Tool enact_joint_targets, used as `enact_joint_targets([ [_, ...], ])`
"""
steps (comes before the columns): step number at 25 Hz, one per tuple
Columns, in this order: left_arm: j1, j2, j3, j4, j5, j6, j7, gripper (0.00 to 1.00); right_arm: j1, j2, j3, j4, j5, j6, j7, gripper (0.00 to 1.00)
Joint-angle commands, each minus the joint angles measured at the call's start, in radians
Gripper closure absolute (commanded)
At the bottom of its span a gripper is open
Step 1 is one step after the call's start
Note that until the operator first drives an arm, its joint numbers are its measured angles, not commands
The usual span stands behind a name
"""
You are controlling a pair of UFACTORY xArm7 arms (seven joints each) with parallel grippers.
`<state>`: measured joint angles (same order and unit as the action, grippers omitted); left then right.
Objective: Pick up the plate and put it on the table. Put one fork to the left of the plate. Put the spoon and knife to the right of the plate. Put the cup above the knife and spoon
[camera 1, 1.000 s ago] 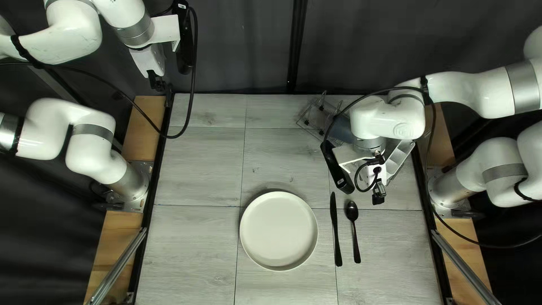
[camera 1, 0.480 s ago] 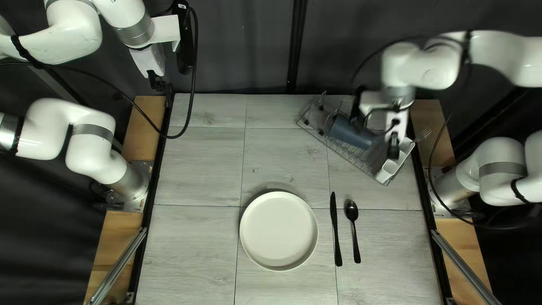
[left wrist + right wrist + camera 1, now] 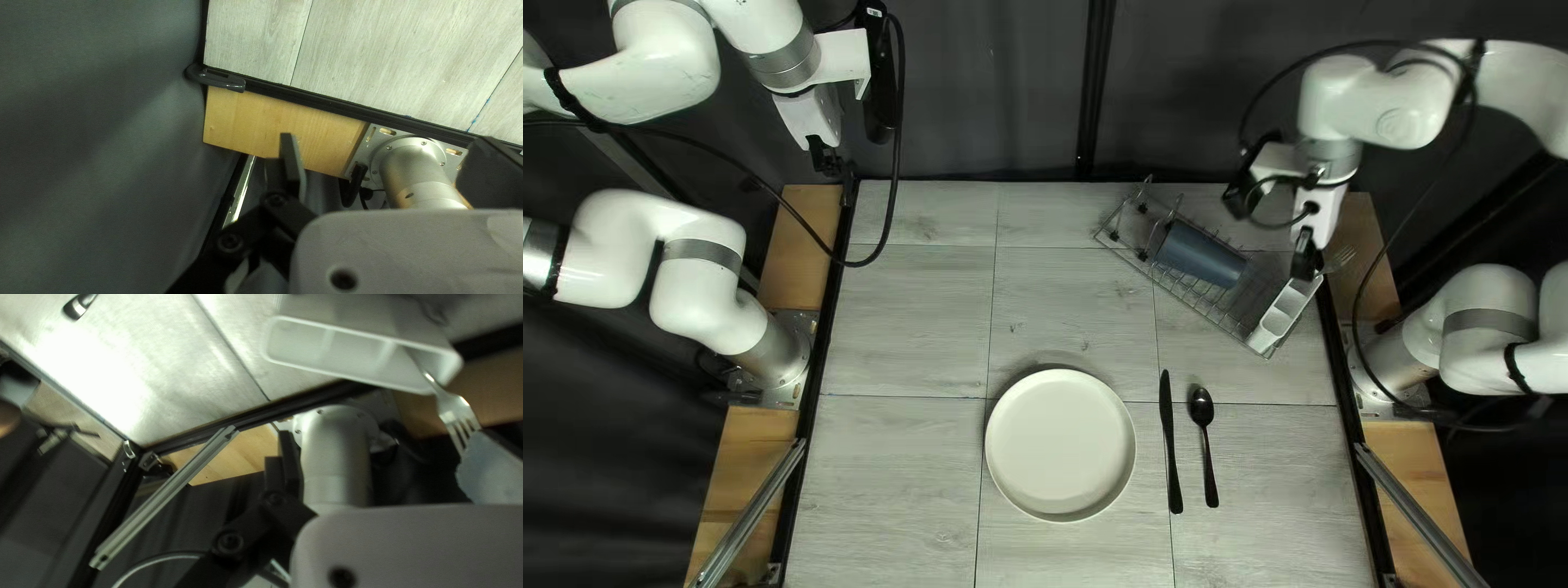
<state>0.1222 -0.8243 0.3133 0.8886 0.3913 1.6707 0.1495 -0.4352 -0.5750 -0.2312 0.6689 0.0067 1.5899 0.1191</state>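
A dark curtain hangs at twelve o'clock past our pale table; left gripper, right gripper: jaws apart.

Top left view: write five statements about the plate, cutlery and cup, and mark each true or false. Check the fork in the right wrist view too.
1. The knife and spoon both lie to the right of the plate. True.
2. The spoon lies between the plate and the knife. False: the knife is between the plate and the spoon.
3. The bowl of the spoon points toward the far edge of the table. True.
4. The cup stands on the plate. False: it rests in the wire rack.
5. The fork lies on the table, left of the plate. False: it sticks out of the white holder.
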Motion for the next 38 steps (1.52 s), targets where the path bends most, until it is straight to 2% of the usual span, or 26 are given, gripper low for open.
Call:
enact_joint_targets([
  [1,0.000,0.000,0.000,0.000,0.000,0.000,0.000,0.00,-0.082,-0.042,-0.004,-0.034,-0.041,0.005,0.131,0.00],
  [4,0.000,0.000,0.000,0.000,0.000,0.000,0.000,0.00,-0.125,-0.067,-0.030,-0.069,-0.061,-0.005,0.153,0.00],
  [11,0.000,0.000,0.000,0.000,0.000,0.000,0.000,0.00,-0.182,-0.107,-0.061,-0.171,-0.100,-0.054,0.171,0.00],
  [18,0.000,0.000,0.000,0.000,0.000,0.000,0.000,0.00,-0.216,-0.078,-0.118,-0.240,-0.138,-0.132,0.133,0.00],
  [20,0.000,0.000,0.000,0.000,0.000,0.000,0.000,0.00,-0.217,-0.060,-0.134,-0.249,-0.139,-0.154,0.118,0.07],
  [21,0.000,0.000,0.000,0.000,0.000,0.000,0.000,0.00,-0.217,-0.053,-0.141,-0.253,-0.139,-0.164,0.110,0.21],
  [22,0.000,0.000,0.000,0.000,0.000,0.000,0.000,0.00,-0.217,-0.051,-0.146,-0.257,-0.138,-0.169,0.104,1.00],
  [30,0.000,0.000,0.000,0.000,0.000,0.000,0.000,0.00,-0.197,-0.082,-0.130,-0.270,-0.109,-0.177,0.104,1.00],
  [38,0.000,0.000,0.000,0.000,0.000,0.000,0.000,0.00,-0.172,-0.227,-0.033,-0.197,-0.052,-0.032,0.180,1.00],
])
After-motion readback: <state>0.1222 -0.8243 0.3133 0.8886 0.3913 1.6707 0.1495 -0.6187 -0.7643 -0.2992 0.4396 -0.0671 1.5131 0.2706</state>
